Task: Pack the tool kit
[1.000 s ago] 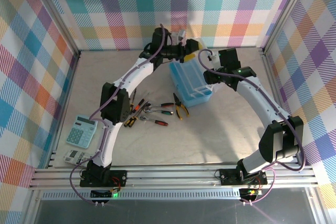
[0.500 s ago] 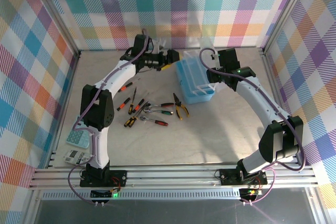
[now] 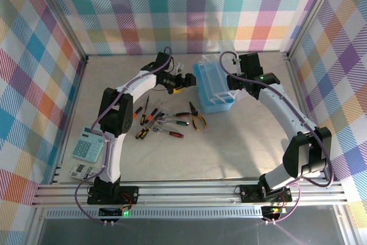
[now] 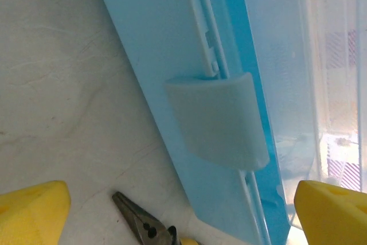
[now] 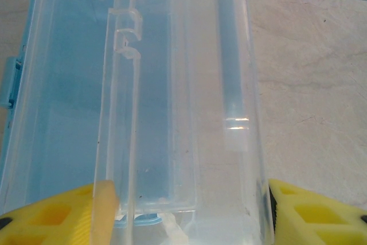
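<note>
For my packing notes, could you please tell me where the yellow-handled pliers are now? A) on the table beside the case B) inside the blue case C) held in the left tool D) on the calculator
A: the pliers lie on the table, outside the case.

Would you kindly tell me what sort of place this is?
Probably a robot test cell: an aluminium frame bounds the table, plaid cloth lines the walls, and a left arm and right arm are bolted at its near edge.
</note>
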Controlling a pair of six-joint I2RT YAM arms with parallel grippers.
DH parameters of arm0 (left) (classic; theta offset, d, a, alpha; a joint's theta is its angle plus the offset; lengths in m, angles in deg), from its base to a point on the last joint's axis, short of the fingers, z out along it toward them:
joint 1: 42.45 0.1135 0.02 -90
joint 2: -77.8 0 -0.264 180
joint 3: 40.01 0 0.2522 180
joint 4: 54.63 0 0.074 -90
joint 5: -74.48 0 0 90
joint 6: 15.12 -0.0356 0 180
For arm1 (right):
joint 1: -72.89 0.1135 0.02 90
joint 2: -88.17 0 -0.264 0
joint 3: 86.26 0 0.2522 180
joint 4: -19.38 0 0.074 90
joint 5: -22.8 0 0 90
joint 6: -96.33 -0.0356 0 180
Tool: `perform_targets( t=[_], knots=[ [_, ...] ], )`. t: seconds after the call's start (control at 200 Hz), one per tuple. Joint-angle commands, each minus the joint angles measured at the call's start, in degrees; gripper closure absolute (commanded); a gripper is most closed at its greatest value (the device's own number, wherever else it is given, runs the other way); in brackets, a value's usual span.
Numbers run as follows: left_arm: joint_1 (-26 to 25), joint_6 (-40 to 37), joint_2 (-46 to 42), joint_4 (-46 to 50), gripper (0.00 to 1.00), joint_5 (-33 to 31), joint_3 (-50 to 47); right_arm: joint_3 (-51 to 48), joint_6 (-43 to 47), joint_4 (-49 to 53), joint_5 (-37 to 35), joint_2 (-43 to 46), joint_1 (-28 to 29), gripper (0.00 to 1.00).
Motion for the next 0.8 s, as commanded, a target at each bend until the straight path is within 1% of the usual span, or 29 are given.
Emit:
perform_targets(
  t=[0.0,0.13,0.435,0.67,0.795],
  knots=[
    [-1.31,-1.1,1.67,1.31,0.0,-0.07,3.61,-0.23,-1.73,-0.79,0.3,1.33,-0.37,0.48],
    [-1.6,0.26,2.5,-1.13,0.0,1.44,3.79,-0.47,-1.96,-0.9,0.83,1.42,-0.4,0.48],
    [-1.6,-1.58,6.17,5.9,0.0,-3.37,7.43,-0.38,-2.05,-1.18,1.47,1.33,-0.39,0.48],
    [-1.87,-2.66,7.88,8.45,0.0,-5.51,8.7,0.63,-2.52,-0.98,2.42,0.93,-0.71,0.48],
    [-1.87,-2.76,8.19,8.8,0.0,-5.88,8.7,0.5,-3.44,-0.8,3.05,1.07,-1.77,0.47]
  ],
)
